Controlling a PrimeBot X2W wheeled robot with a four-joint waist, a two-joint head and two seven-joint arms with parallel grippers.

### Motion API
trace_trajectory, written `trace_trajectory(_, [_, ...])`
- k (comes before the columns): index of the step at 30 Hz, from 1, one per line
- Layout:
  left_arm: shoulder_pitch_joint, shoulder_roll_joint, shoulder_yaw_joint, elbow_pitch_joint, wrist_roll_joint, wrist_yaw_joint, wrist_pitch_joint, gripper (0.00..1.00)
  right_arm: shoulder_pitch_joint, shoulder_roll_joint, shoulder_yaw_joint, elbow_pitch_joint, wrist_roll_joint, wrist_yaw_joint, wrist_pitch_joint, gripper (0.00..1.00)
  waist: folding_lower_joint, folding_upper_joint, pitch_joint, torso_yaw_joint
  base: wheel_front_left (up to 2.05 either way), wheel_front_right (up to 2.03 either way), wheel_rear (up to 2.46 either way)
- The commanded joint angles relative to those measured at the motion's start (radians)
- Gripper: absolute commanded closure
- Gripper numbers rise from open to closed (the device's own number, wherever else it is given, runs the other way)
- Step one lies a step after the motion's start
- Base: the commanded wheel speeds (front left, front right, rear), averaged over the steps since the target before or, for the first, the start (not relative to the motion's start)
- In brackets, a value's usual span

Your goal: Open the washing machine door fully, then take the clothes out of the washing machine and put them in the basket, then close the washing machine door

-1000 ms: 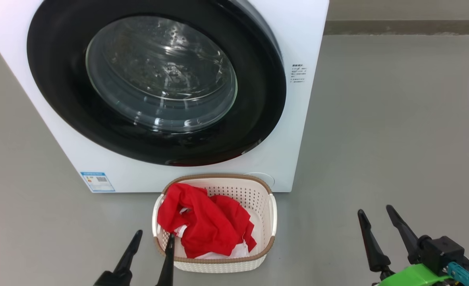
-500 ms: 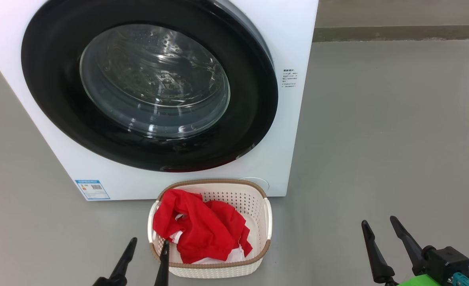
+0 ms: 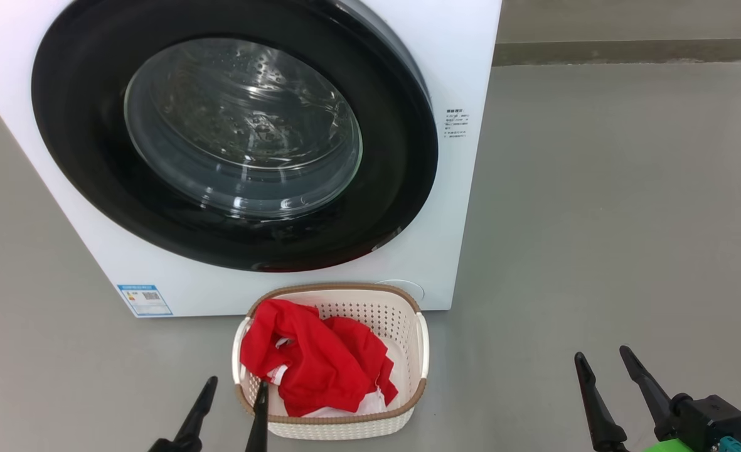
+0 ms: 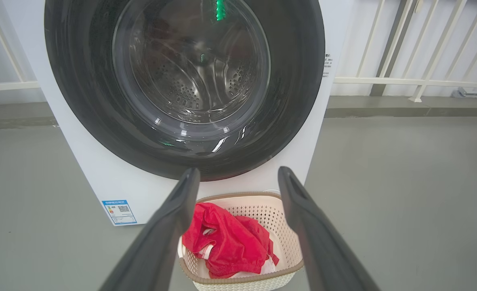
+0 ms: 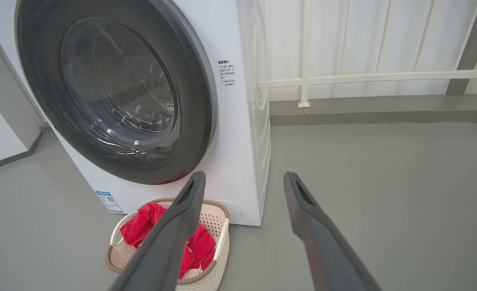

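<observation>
1. The washing machine [image 3: 464, 207] stands beyond both pairs of fingers. Its top is cut off, and glare on the glass hides the drum's floor, so a garment left inside could go unnoticed.
2. The washing machine door [image 3: 81, 157] lies flat against the front, ahead of the left fingers [image 3: 197, 414]. I cannot tell whether it is latched; if it only rests there, it could swing out. A red glint at its lower rim may be a reflection or trapped cloth.
3. The basket [image 3: 339, 290] sits just ahead of the left fingers and well to the left of the right fingers [image 3: 598, 408]. One left finger overlaps its near rim in the head view, and contact cannot be judged. A forward nudge would likely slide so light a basket.
4. The clothes [image 3: 320, 364] lie heaped in the basket, red over white, close to that finger, which could snag them.
5. Both pairs of fingers stand apart and hold nothing; their bases are cut off.
</observation>
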Motion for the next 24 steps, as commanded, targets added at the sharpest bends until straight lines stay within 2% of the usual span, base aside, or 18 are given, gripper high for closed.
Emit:
trace_trajectory(1, [-0.017,0.013,0.031,-0.023,-0.006,0.005,-0.006,0.0,-0.019,-0.012,0.016,-0.025,-0.002,-0.001,-0.011,0.0,0.0,0.0,0.0,-0.001,0.0,0.0,0.0])
trace_trajectory(14, [-0.027,0.014,0.022,-0.012,-0.016,0.008,-0.011,0.0,-0.02,-0.012,0.016,-0.026,-0.003,-0.001,-0.011,0.0,0.0,0.0,0.003,-0.006,0.0,0.0,0.0])
trace_trajectory(15, [0.0,0.0,-0.008,0.013,-0.015,0.0,-0.001,1.0,0.0,0.001,0.0,0.004,0.0,0.0,-0.001,1.0,0.0,0.0,0.003,-0.006,0.0,0.0,0.0])
trace_trajectory(19, [0.019,-0.014,-0.014,0.075,-0.016,0.0,0.0,1.0,0.011,0.014,0.006,0.071,0.002,0.0,0.002,1.0,0.0,0.0,0.003,-0.006,0.0,0.0,0.0])
trace_trajectory(24, [0.014,-0.015,-0.004,0.075,-0.06,-0.007,0.009,1.0,0.004,0.011,0.006,0.071,0.046,0.0,0.01,1.0,0.0008,0.0,0.003,-0.008,0.0,0.0,0.0])
